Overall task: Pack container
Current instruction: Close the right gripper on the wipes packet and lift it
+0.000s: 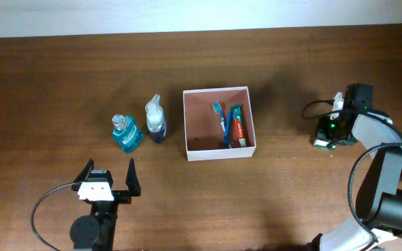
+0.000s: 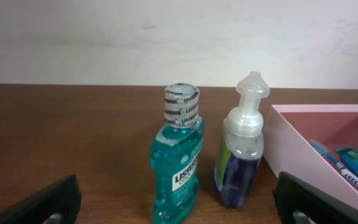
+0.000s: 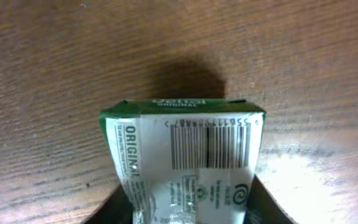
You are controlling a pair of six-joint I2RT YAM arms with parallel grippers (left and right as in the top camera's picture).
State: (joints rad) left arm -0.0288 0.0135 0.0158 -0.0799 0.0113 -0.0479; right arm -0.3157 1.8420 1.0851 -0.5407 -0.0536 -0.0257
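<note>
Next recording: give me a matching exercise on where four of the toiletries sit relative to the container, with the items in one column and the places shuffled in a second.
Items
1. teal mouthwash bottle
2. pump bottle
3. toothpaste tube
4. green packet

Places
A. inside the container, next to the toothbrush
B. off to the right of the container
C. standing just left of the container
D. farthest left of the four

Pairs: 1-D, 2-C, 3-A, 4-B
</note>
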